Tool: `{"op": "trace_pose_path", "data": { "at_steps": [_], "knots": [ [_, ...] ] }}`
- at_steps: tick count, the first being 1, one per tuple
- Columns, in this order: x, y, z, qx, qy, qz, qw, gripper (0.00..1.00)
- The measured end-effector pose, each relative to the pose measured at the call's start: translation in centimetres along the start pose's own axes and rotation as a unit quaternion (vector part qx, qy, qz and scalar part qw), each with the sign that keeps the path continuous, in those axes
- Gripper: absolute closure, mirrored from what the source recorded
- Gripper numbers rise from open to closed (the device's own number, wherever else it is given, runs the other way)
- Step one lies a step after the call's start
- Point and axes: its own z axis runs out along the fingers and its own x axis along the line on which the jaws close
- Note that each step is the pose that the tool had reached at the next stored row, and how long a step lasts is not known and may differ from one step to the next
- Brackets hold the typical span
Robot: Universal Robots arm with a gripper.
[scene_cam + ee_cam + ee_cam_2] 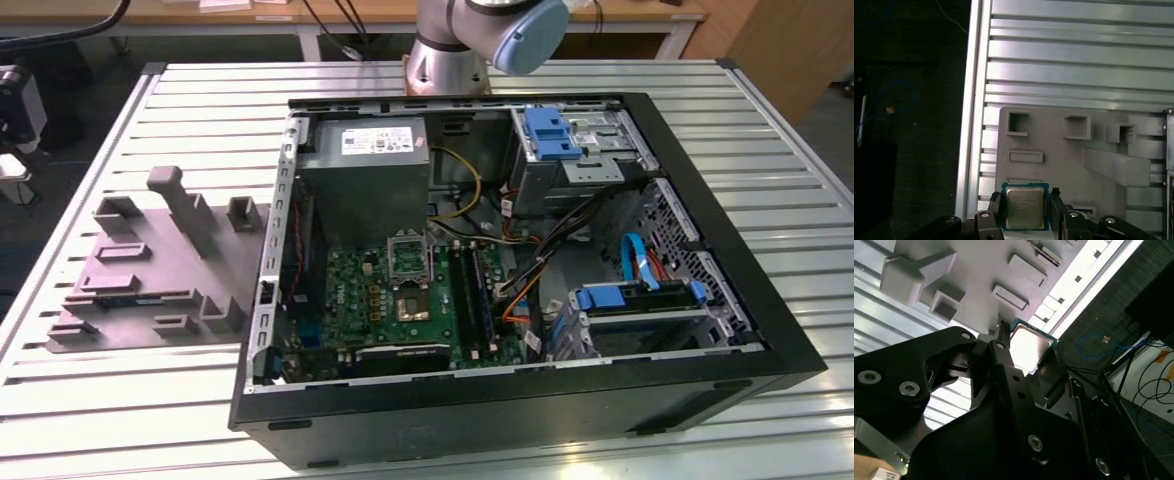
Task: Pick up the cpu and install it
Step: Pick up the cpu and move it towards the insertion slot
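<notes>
Slatted metal table (120,400) bears a grey fixture (160,285); the hand (1026,199) clamps the cpu (1024,210) by its edges.

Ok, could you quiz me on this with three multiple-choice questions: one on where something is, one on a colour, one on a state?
1. Where is the cpu?
A in the computer's socket
B held in the gripper
C on the floor

2. What colour is the cpu's rim?
A red
B green
C white

3. How is the computer case?
A lying open, its inside showing
B shut
C upright and wrapped

Answers:
1 B: both wrist views show the fingers on either side of it, with the grey tray behind.
2 B: a green edge frames its silvery top.
3 A: the exterior view looks down at a slant onto the green board.
</notes>
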Motion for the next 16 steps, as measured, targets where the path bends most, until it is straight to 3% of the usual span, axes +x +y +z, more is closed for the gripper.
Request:
{"op": "trace_pose_path", "data": {
  "at_steps": [8,16],
  "knots": [
    [0.03,0.1,-1.41,0.0,0.0,0.0,1.0,0.53],
    [0.07,0.28,-3.92,0.0,0.0,0.0,1.0,0.53]
  ]
}}
